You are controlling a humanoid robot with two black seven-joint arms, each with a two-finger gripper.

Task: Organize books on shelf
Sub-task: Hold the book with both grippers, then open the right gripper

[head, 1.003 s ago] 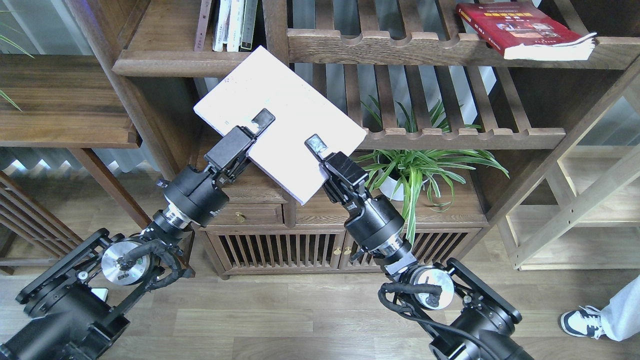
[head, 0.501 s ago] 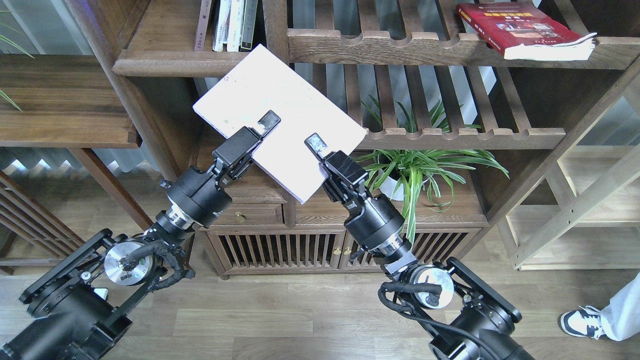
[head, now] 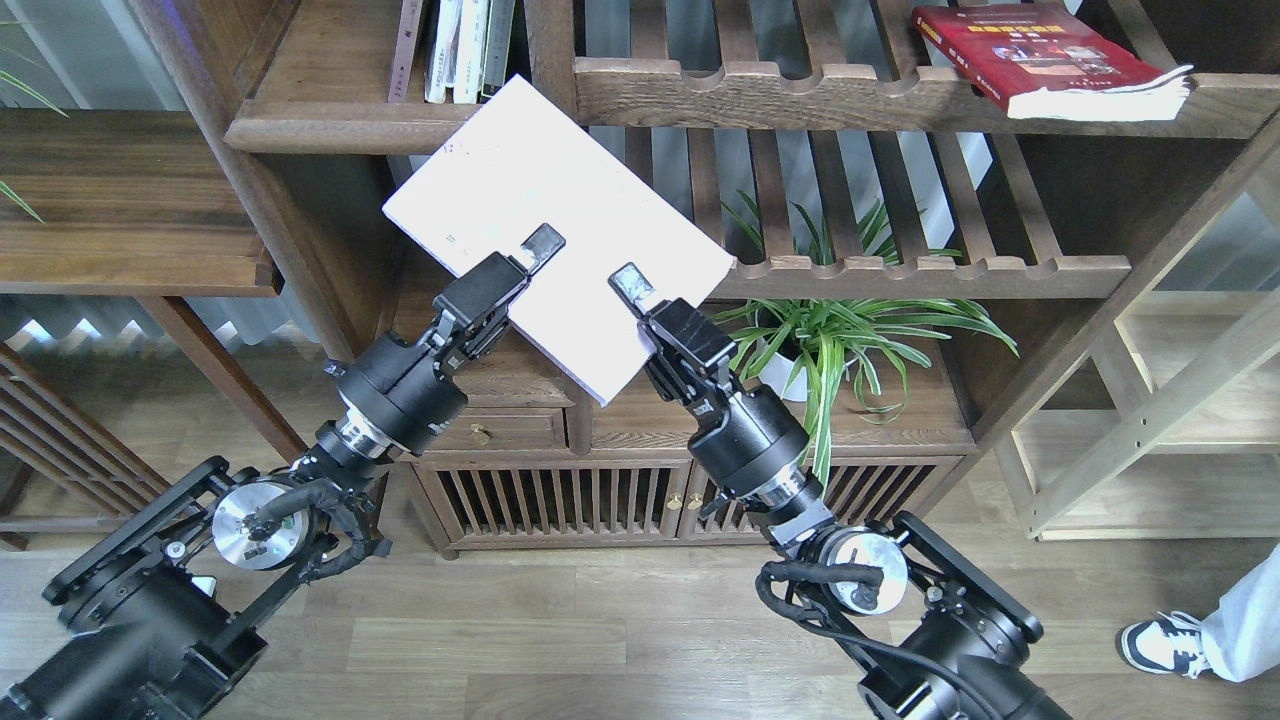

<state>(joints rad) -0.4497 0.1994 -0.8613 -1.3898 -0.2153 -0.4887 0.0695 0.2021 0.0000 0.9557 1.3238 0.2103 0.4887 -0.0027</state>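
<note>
A thick white book (head: pixel 560 210) hangs tilted in front of the bookcase, its top corner overlapping the rounded front edge of the solid dark-brown shelf (head: pixel 330 130). My left gripper (head: pixel 542 243) is shut on the book's lower-left edge, one finger lying on the cover. My right gripper (head: pixel 630 287) is shut on the book's lower-right edge. A red book (head: pixel 1040 55) with a yellow band lies flat on the slatted shelf at the upper right. A brownish spine (head: pixel 405 50) stands upright on the solid shelf.
Thin white-spined books (head: pixel 465 45) stand upright on the solid shelf. A potted green plant (head: pixel 830 340) sits on the low cabinet (head: pixel 520 420) under the slatted rails (head: pixel 900 270). A person's shoe (head: pixel 1160 642) is at the lower right.
The white book has shifted slightly toward the solid shelf, its top corner now further over the front edge. My left gripper has shifted right along the book's edge; the right one barely moved.
</note>
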